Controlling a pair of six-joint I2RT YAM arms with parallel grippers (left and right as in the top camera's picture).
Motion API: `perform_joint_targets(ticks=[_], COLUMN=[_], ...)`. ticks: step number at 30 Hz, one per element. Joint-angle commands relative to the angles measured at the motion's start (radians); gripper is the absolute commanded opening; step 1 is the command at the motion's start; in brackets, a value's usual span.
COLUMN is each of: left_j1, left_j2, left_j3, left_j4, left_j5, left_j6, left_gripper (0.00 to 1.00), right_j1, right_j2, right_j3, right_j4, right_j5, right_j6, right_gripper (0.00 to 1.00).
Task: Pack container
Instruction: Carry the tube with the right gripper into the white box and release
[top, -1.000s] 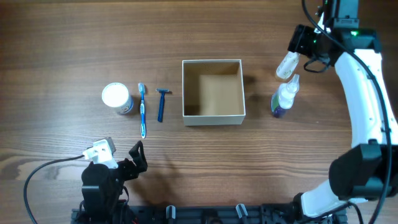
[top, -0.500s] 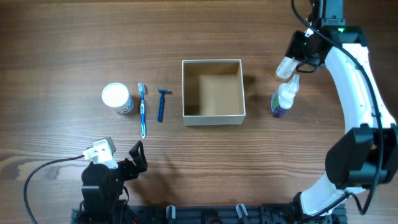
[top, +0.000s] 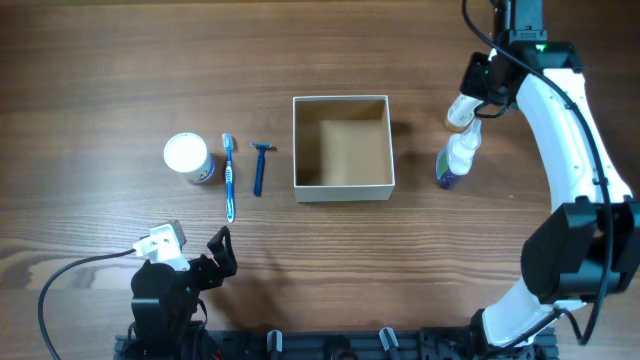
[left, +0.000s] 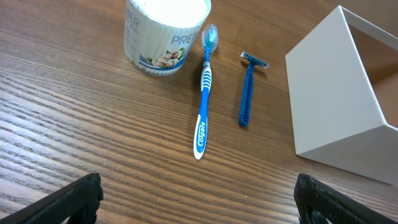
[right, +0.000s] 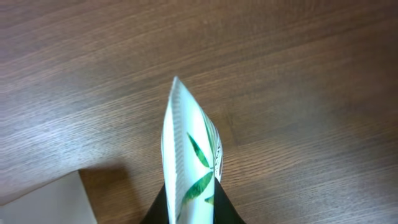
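Observation:
The container (top: 345, 150), a lidless square box with white walls and a brown inside, sits mid-table; its white side wall (left: 336, 106) also shows in the left wrist view. To its right, my right gripper (top: 470, 92) is shut on a white tube (top: 461, 108) printed with green leaves. In the right wrist view the tube (right: 186, 143) stands pinched between the black fingers of the right gripper (right: 193, 208), over the wood. My left gripper (top: 220, 250) rests open near the front left edge; in its own view the left gripper (left: 199, 199) holds nothing.
A white-topped spray bottle (top: 456, 160) stands just below the tube. Left of the container lie a blue razor (top: 260, 168), a blue toothbrush (top: 229, 178) and a round white-lidded jar (top: 187, 157). A corner of the container (right: 43, 202) shows in the right wrist view.
My right gripper has shut on the tube, and its arm has swung slightly left. The left arm and the other toiletries have stayed put.

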Motion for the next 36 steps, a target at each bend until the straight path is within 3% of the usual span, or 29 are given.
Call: perform_joint_targets(ticks=[1, 9, 16, 21, 30, 36], left_j1=[0.008, 0.008, 0.008, 0.008, 0.008, 0.008], left_j2=[-0.01, -0.01, -0.01, -0.01, -0.01, -0.01], left_j3=[-0.001, -0.001, -0.001, -0.001, -0.001, -0.001], left_j4=[0.002, 0.002, 0.002, 0.002, 0.002, 0.002], left_j5=[0.016, 0.016, 0.016, 0.016, 0.016, 0.016], left_j6=[-0.002, -0.002, -0.002, -0.002, -0.002, -0.002], left_gripper=[1.0, 1.0, 1.0, 1.0, 1.0, 1.0], right_j1=[0.038, 0.134, 0.305, 0.416, 0.472, 0.471], right_j2=[-0.165, -0.389, -0.473, -0.428, -0.253, -0.092], right_j3=[0.021, 0.022, 0.022, 0.022, 0.022, 0.022], right_j4=[0.033, 0.028, -0.127, -0.194, -0.114, -0.01], right_j5=[0.029, 0.024, 0.005, -0.011, -0.032, 0.135], right_j6=[-0.029, -0.032, 0.027, 0.088, 0.087, 0.083], right_gripper=[0.04, 0.04, 0.04, 0.04, 0.04, 0.04])
